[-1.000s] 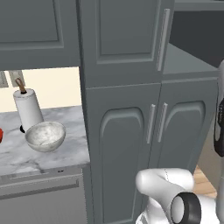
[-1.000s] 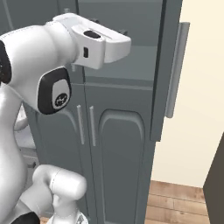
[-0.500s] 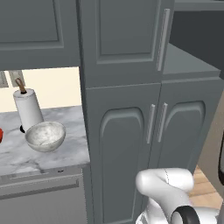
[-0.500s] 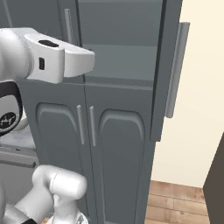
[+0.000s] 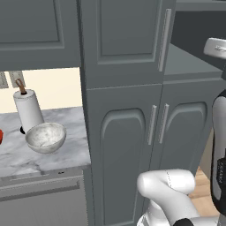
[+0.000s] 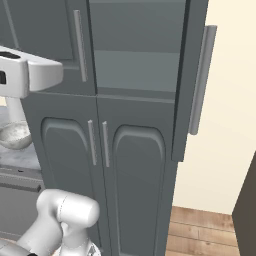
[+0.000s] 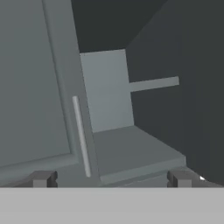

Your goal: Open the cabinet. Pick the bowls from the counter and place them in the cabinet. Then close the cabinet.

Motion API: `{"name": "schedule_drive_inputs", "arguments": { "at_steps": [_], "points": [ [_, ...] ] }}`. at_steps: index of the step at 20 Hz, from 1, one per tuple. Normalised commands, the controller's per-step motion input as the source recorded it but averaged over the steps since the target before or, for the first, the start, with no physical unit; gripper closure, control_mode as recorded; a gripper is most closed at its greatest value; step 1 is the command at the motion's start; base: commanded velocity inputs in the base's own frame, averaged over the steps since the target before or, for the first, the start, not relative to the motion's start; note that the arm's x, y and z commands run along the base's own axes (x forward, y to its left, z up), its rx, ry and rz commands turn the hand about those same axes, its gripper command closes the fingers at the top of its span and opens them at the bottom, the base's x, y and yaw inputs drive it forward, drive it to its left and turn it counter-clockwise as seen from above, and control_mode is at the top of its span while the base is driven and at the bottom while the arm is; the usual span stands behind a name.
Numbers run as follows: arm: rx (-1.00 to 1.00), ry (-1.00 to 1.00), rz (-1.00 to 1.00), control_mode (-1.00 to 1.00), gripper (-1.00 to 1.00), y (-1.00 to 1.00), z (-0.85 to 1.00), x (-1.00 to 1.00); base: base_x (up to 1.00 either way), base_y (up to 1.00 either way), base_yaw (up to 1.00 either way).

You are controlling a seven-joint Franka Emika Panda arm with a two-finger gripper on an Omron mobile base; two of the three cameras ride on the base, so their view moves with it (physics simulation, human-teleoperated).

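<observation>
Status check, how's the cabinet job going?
Claw open, empty, facing the shelf. Cabinet's right door open, left door shut. Marbled bowl on counter.

Dark grey cabinet (image 5: 128, 48), white-grey marbled bowl (image 5: 45, 137) (speckled), grey-veined white counter (image 5: 66, 156).

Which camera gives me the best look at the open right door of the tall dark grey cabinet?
The right base view: the open right door stands edge-on with its long bar handle fully visible. The hand view looks at the grey shelf and the closed left door. The left base view shows the opened compartment, not that door.
</observation>
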Motion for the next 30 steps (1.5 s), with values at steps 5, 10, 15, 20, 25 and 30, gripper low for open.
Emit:
{"name": "schedule_drive_inputs", "arguments": {
  "at_steps": [5, 10, 15, 20, 25, 30],
  "points": [
    [-0.02, 0.02, 0.08, -1.0, -1.0, 0.35, -0.11, 0.0, 0.0, 0.0, 0.0],
    [0.0, 0.03, 0.06, -1.0, -1.0, 0.0, -0.4, 0.0, 0.0, 0.0, 0.0],
    [-0.03, 0.0, 0.11, -1.0, -1.0, 0.03, -0.4, 0.0, 0.0, 0.0, 0.0],
    [-0.09, -0.09, 0.14, -1.0, -1.0, 0.02, -0.11, 0.0, 0.0, 0.0, 0.0],
    [-0.08, -0.18, 0.05, -1.0, -1.0, 0.0, 0.0, 0.0, 0.0, 0.0, 0.0],
    [-0.03, -0.07, 0.0, -1.0, -1.0, 0.0, -0.01, 0.0, 0.0, 0.0, 0.0]
  ]
}}
